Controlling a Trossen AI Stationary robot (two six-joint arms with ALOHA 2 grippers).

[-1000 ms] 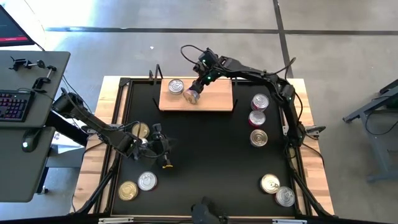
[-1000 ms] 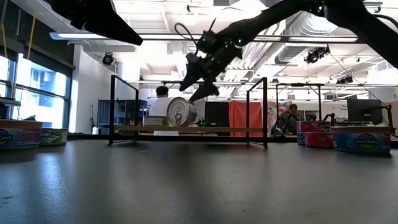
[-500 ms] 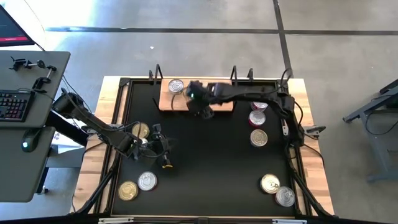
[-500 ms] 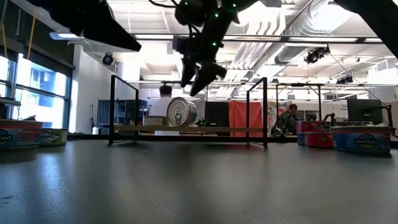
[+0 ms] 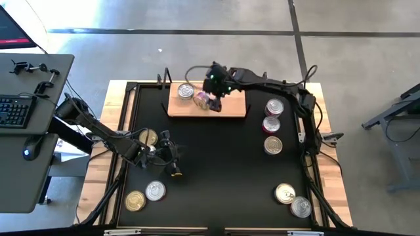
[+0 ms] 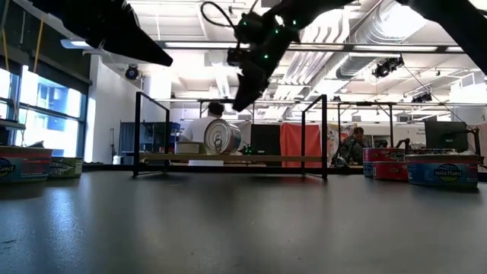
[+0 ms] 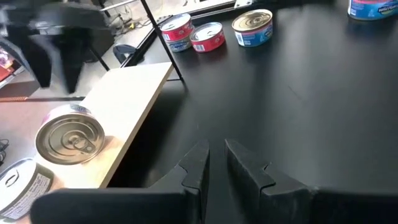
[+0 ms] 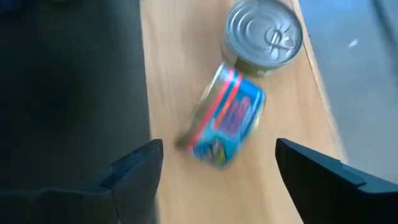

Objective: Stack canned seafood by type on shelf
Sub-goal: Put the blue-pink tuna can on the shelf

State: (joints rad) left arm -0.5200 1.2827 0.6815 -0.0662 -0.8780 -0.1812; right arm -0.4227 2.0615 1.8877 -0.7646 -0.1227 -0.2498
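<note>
Hovering over shelf [image 5: 231, 105]: right claw [image 5: 214, 84], fingers spread.

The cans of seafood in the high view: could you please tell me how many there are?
11: two on the shelf, flat tin and tipped tin; three at left; four at right; two front right.

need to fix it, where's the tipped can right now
In the high view the tipped can lies on its side on the shelf, beside an upright can, under the open right gripper.
</note>
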